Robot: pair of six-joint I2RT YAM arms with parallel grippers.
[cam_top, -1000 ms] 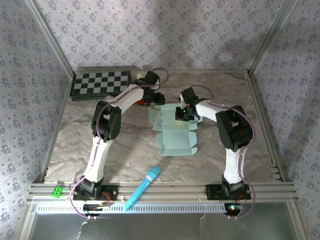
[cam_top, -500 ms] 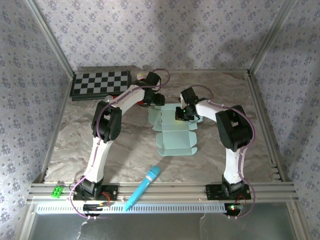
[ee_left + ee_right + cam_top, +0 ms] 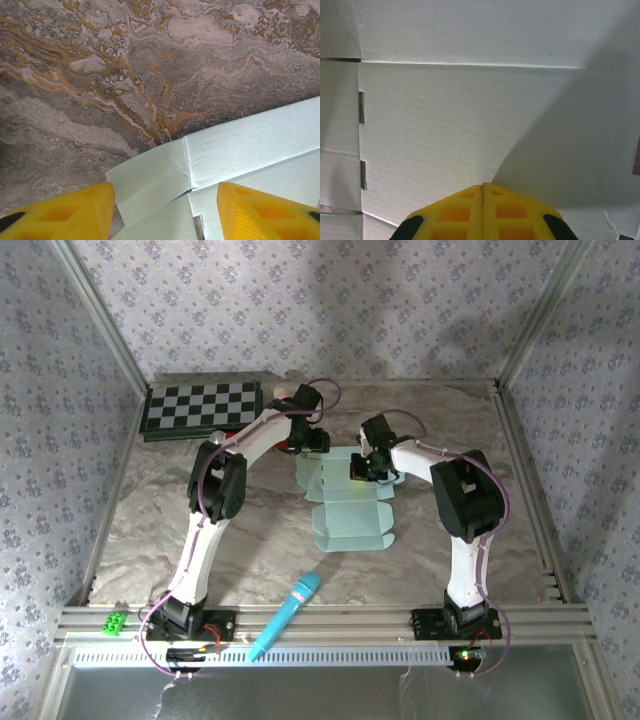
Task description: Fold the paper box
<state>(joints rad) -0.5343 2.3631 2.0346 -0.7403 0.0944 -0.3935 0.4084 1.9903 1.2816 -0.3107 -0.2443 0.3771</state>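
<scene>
The paper box (image 3: pixel 350 520) lies unfolded in the middle of the counter (image 3: pixel 150 520), a pale flat sheet with flaps and rounded tabs. Its far end is partly covered by the two arms, so the outline there is hard to follow.

The left gripper (image 3: pixel 314 439) hangs over the sheet's far left corner. From its wrist camera the two yellow fingers (image 3: pixel 75 212) stand well apart, released, with a corner flap of the sheet (image 3: pixel 250 145) lying flat between them. Only the fingers' tips show, cut off by the bottom edge. I cannot tell whether the left finger touches the flap's edge or simply stands over it. A crease and a small tear-like wrinkle mark the flap.

The right gripper (image 3: pixel 366 468) sits over the far right part of the sheet. In its own camera the fingers (image 3: pixel 460 212) are clenched tight together with nothing between them, and the card (image 3: pixel 470 115) spreads flat all around, with a fold line and a few slots showing. Whether the tips press on the card is hidden.

A chessboard (image 3: pixel 203 405) lies in the far left corner, partly behind the left arm. A blue microphone (image 3: pixel 287 614) lies near the front edge, and a small green block (image 3: pixel 116 621) sits on the rail at the left.
</scene>
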